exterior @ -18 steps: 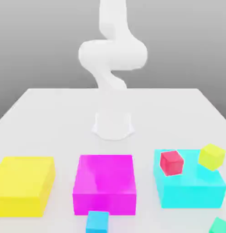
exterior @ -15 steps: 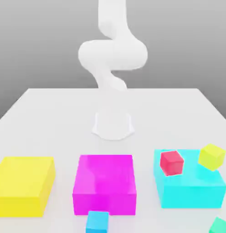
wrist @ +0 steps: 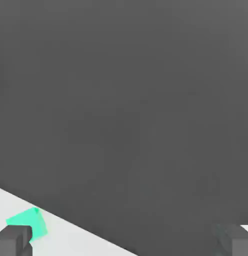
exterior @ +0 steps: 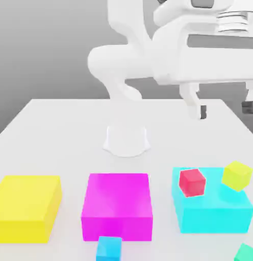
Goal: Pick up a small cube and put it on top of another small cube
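The small green cube [exterior: 247, 253] lies on the white table at the front of the exterior view's right, cut off by the picture's edge. It also shows in the hand view as a green cube [wrist: 28, 223] near one dark fingertip [wrist: 13, 240]. My gripper [exterior: 224, 109] hangs high above the table on the exterior view's right, far above the cubes. Its fingers [exterior: 200, 110] stand wide apart with nothing between them. Other small cubes are a red one [exterior: 192, 182], a yellow-green one [exterior: 236, 175] and a cyan one [exterior: 108, 248].
Three large flat blocks line the front: yellow [exterior: 26, 206], magenta [exterior: 117, 205] and cyan [exterior: 212, 211]. The red and yellow-green cubes rest on the cyan block. The arm's round base [exterior: 127, 138] stands mid-table. The table's edge [wrist: 86, 227] crosses the hand view.
The hand with its open fingers has swung into the upper right of the exterior view. No cube or block has moved.
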`<state>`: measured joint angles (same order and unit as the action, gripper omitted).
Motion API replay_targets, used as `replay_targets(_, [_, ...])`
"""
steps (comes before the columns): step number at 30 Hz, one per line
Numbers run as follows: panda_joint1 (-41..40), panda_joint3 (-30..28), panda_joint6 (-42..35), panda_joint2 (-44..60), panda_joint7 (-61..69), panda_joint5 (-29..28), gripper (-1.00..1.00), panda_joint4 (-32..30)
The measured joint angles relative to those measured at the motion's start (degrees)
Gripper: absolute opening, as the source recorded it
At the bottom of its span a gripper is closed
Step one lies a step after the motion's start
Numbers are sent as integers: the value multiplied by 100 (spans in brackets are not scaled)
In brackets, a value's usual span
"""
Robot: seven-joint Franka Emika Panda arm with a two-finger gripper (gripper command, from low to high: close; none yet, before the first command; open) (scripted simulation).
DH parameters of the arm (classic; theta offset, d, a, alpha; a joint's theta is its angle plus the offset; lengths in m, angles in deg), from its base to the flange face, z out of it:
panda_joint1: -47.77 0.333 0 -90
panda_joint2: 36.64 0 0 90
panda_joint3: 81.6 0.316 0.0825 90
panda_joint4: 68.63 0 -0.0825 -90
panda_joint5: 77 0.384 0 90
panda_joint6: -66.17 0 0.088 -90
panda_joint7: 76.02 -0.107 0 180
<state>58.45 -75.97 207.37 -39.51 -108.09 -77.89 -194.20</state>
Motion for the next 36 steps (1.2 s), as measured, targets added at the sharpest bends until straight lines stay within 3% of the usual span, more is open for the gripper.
replay_targets(13, [655, 301, 572, 2728, 508, -581, 0, 397])
replay_targets(17, [813, 180, 1094, 3560, 442, -770, 0, 576])
replay_targets(18, [841, 147, 1208, 3714, 423, -800, -100, 612])
replay_targets(24, [856, 131, 1260, 3791, 420, -808, -100, 631])
replay_targets(29, [724, 259, 703, 3036, 542, -634, -100, 434])
replay_targets(36, [-310, -425, 643, 1910, 795, -180, -100, -607])
